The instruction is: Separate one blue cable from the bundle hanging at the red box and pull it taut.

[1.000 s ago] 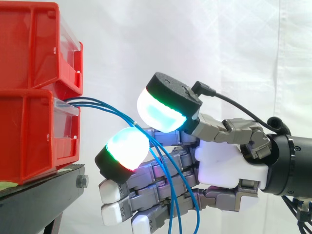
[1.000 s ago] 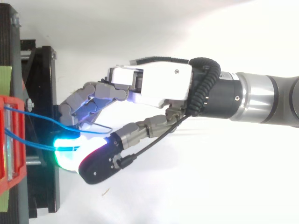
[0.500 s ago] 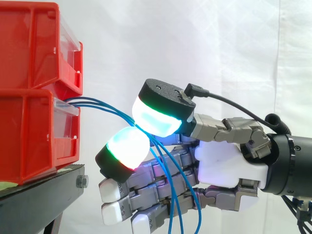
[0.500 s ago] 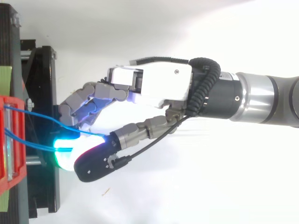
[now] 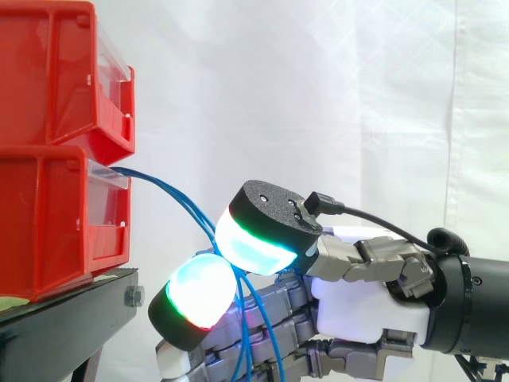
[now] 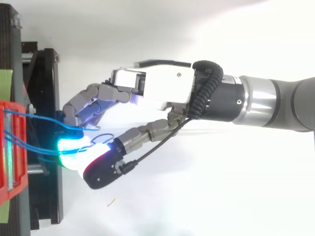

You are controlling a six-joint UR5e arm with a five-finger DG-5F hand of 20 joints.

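Thin blue cables (image 5: 171, 191) leave the front of the lower red bin (image 5: 40, 223) and slope steeply down to the right. They pass between two glowing pads of my hand (image 5: 358, 294), the upper pad (image 5: 258, 243) and the lower one (image 5: 195, 290), which are pressed close together on them. Below the pinch the cables hang down across the curled fingers. From above, the cables (image 6: 44, 121) run from the red bin (image 6: 10, 147) to the pads, with my hand (image 6: 162, 88) coming in from the right. I cannot tell how many strands are pinched.
A second red bin (image 5: 48, 79) is stacked on the lower one. Both stand on a black stand (image 5: 64, 318), whose edge lies just left of my fingers. A white curtain hangs behind.
My hand has dropped lower and its pads are still close together on the cables. The cables now slope more steeply from the bin.
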